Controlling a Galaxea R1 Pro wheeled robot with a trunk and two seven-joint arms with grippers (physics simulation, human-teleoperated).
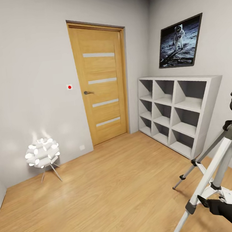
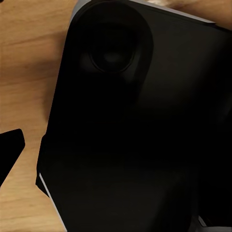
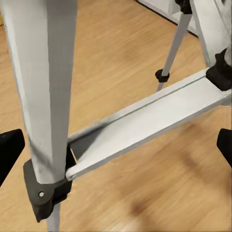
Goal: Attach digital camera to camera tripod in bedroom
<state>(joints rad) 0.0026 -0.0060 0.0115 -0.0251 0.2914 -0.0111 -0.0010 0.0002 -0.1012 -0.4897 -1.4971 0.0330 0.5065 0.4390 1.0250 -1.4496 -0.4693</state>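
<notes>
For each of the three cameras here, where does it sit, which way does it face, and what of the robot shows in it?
Head view: up on the robot's head, looking forward and down into a room corner with the door, shelf unit, ball lamp and camera tripod.
Left wrist view: on the left arm, pointing down at a black body close up over wood floor; one dark fingertip shows.
Right wrist view: on the right arm, facing the tripod's legs; two dark fingertips sit wide apart.
Shared: tripod and floor in head and right wrist views.
</notes>
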